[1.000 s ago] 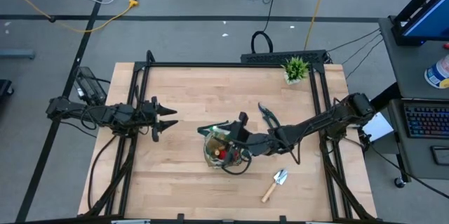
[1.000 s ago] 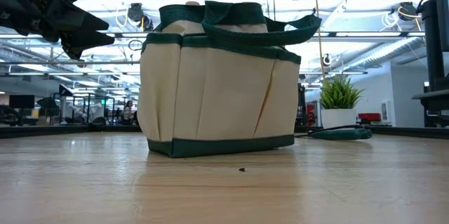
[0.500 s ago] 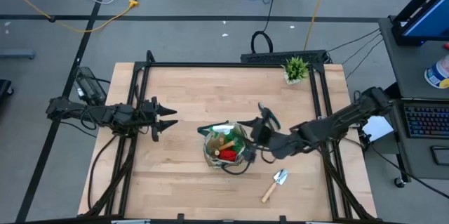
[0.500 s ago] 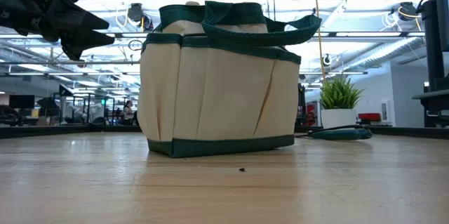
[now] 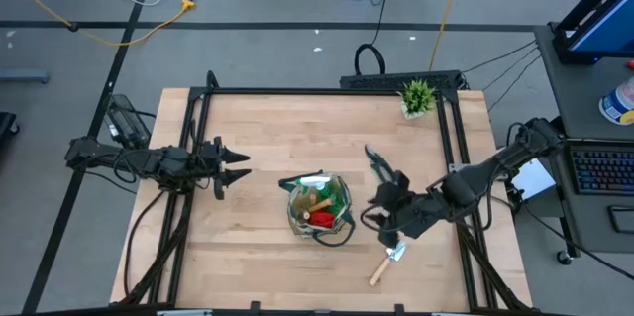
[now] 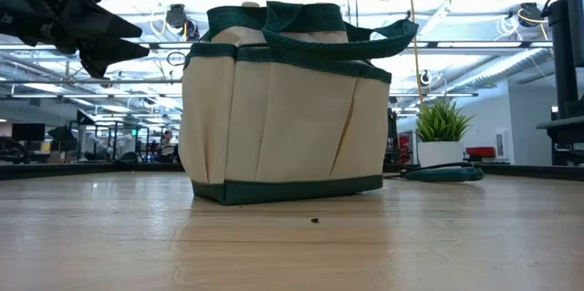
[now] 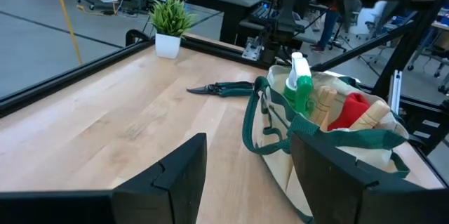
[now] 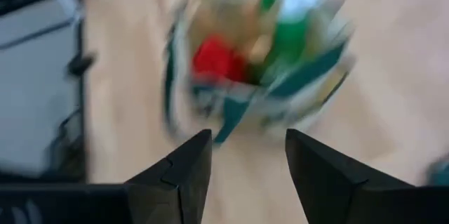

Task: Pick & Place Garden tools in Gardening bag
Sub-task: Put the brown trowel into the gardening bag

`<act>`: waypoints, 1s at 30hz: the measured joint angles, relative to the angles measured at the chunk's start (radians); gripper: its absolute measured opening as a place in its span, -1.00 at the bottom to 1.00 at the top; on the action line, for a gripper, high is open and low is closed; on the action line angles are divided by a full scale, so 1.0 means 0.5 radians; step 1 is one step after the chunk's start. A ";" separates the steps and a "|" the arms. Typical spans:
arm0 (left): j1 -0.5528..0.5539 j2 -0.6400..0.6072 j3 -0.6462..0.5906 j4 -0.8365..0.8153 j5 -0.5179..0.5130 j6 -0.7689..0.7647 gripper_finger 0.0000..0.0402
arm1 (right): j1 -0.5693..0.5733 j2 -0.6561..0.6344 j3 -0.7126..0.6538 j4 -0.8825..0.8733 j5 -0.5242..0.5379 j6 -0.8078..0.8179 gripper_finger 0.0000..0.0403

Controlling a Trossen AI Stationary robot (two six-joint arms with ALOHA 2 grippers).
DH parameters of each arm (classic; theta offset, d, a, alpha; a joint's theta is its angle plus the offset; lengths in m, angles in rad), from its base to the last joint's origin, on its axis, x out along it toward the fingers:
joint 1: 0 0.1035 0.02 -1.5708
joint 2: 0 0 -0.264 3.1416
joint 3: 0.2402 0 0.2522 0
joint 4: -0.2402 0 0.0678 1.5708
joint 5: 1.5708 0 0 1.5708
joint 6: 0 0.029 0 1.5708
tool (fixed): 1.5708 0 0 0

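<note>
The beige gardening bag point(image 5: 319, 207) with green trim stands upright at the table's middle. A red glove point(image 7: 351, 109), a green-white item point(image 7: 298, 83) and wooden handles stick out of it. Dark pruning shears point(image 5: 376, 163) lie flat to the bag's far right. A wooden-handled trowel point(image 5: 388, 262) lies flat to its near right. My right gripper point(image 5: 381, 212) hovers right of the bag, above the table, slanting down toward it, open and empty point(image 8: 249, 161). My left gripper point(image 5: 238, 165) waits open at the table's left, pointing toward the bag point(image 7: 249, 161).
A small potted plant point(image 5: 417, 96) stands at the far right corner. Black frame rails point(image 5: 203, 138) run along the table's left, right and far edges. Bare wood lies left of the bag and along the near edge.
My right gripper has drawn back from above the bag toward the table's right edge and a little toward the near edge. It has tipped from pointing steeply down to a shallower slant. The bag and the tools on the table have stayed in place.
</note>
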 joint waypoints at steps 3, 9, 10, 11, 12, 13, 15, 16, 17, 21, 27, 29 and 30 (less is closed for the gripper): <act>0.000 0.000 0.000 0.000 0.000 0.010 0.05 | 0.039 0.001 0.000 -0.031 -0.303 0.103 -0.14; 0.000 0.000 0.000 0.001 0.000 0.011 0.05 | 0.145 0.001 0.000 -0.032 -0.484 0.154 -0.14; 0.000 0.000 0.000 0.001 0.000 0.011 0.05 | 0.161 0.001 0.000 -0.034 -0.513 0.141 -0.14; 0.001 0.000 0.000 0.001 0.000 0.011 0.05 | 0.176 0.001 0.000 -0.034 -0.528 0.109 -0.14; 0.000 0.000 0.000 0.000 0.000 0.011 0.05 | 0.192 0.003 0.000 -0.037 -0.530 0.074 -0.14; 0.001 0.000 0.000 0.001 0.000 0.011 0.05 | 0.204 0.010 0.000 -0.038 -0.532 0.040 -0.14; 0.001 0.000 0.000 0.001 0.000 0.011 0.05 | 0.232 0.028 0.000 -0.038 -0.537 -0.039 -0.14; 0.000 0.000 0.000 0.001 0.000 0.011 0.05 | 0.246 0.038 0.000 -0.038 -0.558 -0.078 -0.14; 0.000 0.000 0.000 0.001 0.000 0.011 0.05 | 0.255 0.051 0.000 -0.037 -0.586 -0.111 -0.14; 0.000 0.000 0.000 0.001 0.000 0.009 0.05 | 0.255 0.136 0.000 -0.036 -0.741 -0.221 -0.14; 0.001 0.000 0.000 0.000 0.000 0.002 0.05 | 0.254 0.309 0.000 -0.025 -0.894 -0.464 -0.14; 0.001 0.000 0.000 0.000 0.000 -0.001 0.05 | 0.254 0.361 0.000 -0.025 -0.896 -0.530 -0.13; 0.000 0.000 0.000 0.000 0.000 -0.001 0.05 | 0.253 0.385 0.000 -0.022 -0.896 -0.563 -0.12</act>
